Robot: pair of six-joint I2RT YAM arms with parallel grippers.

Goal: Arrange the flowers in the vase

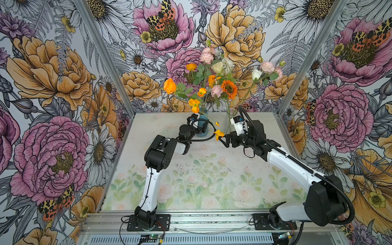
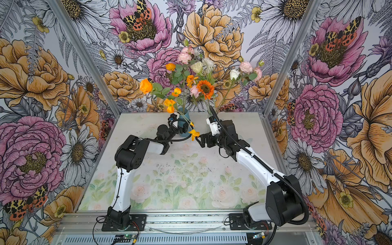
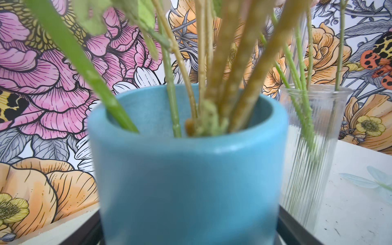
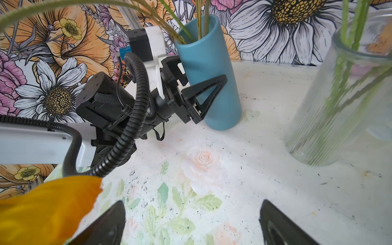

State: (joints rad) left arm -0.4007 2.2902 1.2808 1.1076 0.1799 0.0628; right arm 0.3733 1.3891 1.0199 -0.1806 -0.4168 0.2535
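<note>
The flowers [image 1: 229, 89], long green stems with orange, pink and cream-white blooms, all stand in two vessels near the far edge of the desk [image 1: 191, 167], whose top is printed with pale roses. One is a blue cylindrical ceramic vase [image 2: 185, 114] toward the middle of that edge. The other is a clear ribbed glass vase [image 4: 339, 106] near it on the right, not touching it.

The left gripper [image 1: 200, 127] has its jaws wide around the lower body of the blue vase, one finger on each side. In the left wrist view both dark fingers lie against the vase walls, so I judge this is a steadying grip. The tall stems lean outward and could tip the narrow vase if they are pushed.

One orange drooping bloom [image 1: 219, 134] hangs on a bent stem out of the blue vase, low over the desk. The right gripper [image 4: 193, 212] hovers just beside it, fingers spread apart with nothing between them. Probably it is placed there to catch this stem and set it more upright.

Both top views give the whole bouquet and both arms, but the left fingers are mostly hidden there. The right wrist view shows one left finger across the front of the blue vase, and the empty gap between its own jaws. Both wrist views look into the mouth of the blue vase, where the stems cross and lean on the rim.
</note>
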